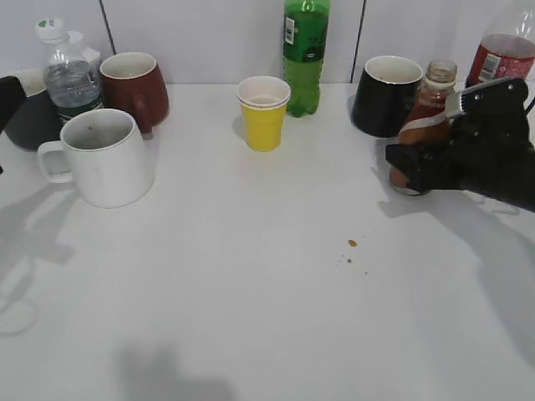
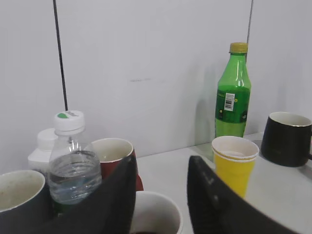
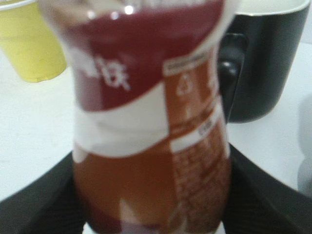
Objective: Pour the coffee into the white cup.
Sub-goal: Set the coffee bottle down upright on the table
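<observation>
The coffee bottle (image 1: 428, 104), curvy glass with a brown-red label, stands upright on the table at the right. My right gripper (image 1: 418, 163) is shut on its lower body. In the right wrist view the bottle (image 3: 151, 122) fills the frame with a black jaw pressed against each side (image 3: 151, 200). The white cup (image 1: 104, 159) stands at the left, handle pointing left. My left gripper (image 2: 161, 170) is open and empty off to the left of the cup. In the exterior view only a black edge of the left gripper (image 1: 7, 98) shows.
A yellow paper cup (image 1: 263, 113) and a green bottle (image 1: 305, 54) stand at the back middle. A black mug (image 1: 384, 96) and a cola bottle (image 1: 501, 50) flank the coffee. A red-brown mug (image 1: 134, 88), a water bottle (image 1: 71, 75) and a dark grey mug (image 1: 33, 121) stand behind the white cup. Brown specks (image 1: 352, 243) lie mid-table.
</observation>
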